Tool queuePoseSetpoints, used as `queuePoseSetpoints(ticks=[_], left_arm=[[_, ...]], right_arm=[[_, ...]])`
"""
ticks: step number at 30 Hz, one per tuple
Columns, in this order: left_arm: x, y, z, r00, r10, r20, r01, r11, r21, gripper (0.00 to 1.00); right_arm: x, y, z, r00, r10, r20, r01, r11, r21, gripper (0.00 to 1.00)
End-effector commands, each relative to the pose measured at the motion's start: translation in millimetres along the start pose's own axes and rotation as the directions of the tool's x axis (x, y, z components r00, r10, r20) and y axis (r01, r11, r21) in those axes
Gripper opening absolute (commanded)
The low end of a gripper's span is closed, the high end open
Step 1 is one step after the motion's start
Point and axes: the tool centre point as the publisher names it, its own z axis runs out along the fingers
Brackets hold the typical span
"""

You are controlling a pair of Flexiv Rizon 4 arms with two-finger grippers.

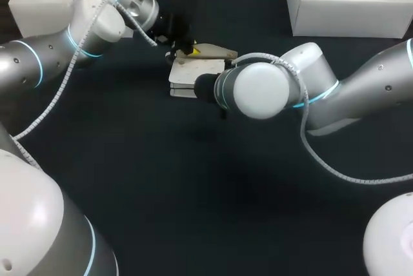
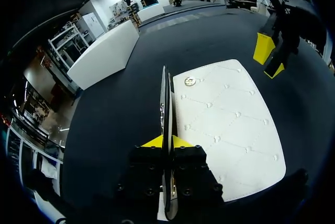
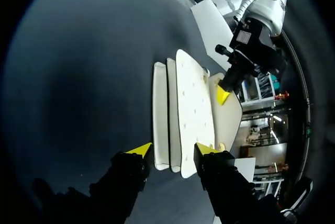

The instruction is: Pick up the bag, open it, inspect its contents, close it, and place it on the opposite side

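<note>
Both grippers are at the white bag, which lies near the middle of the table. My left gripper is pinched tight on the thin edge of the bag's opened flap. My right gripper stands wide apart, one finger on each side of the bag's end, and I cannot confirm that either presses it. A round metal snap sits near one corner.
</note>
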Motion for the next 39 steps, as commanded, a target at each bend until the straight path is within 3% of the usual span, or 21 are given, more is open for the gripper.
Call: queuePoseSetpoints(ticks=[1,21,30,36,37,39], left_arm=[[4.1,-2.0,-1.7,1.000,0.007,0.000,-0.007,1.000,-0.007,0.00],[12.0,-5.4,-2.6,0.999,0.033,-0.024,-0.033,0.999,-0.011,0.00],[10.4,-4.6,-0.8,0.999,0.033,-0.028,-0.034,0.999,-0.014,0.00],[10.3,-4.8,1.4,0.999,0.036,-0.032,-0.037,0.999,-0.015,0.00],[10.3,-4.8,1.5,0.999,0.037,-0.032,-0.038,0.999,-0.015,0.00],[10.6,-5.2,1.6,0.999,0.040,-0.031,-0.041,0.999,-0.014,0.00]], right_arm=[[1.5,0.1,8.2,1.000,0.000,0.012,0.000,1.000,0.005,0.48],[-11.6,-10.3,28.6,0.997,-0.069,0.042,0.068,0.997,0.034,0.37],[-12.0,-14.6,34.5,0.996,-0.087,0.032,0.086,0.996,0.039,0.26],[-11.4,-15.7,34.8,0.996,-0.086,0.033,0.084,0.996,0.036,0.10],[-11.4,-15.8,34.8,0.996,-0.085,0.033,0.084,0.996,0.036,0.02],[-11.5,-16.2,35.0,0.996,-0.084,0.035,0.082,0.996,0.037,0.00]])
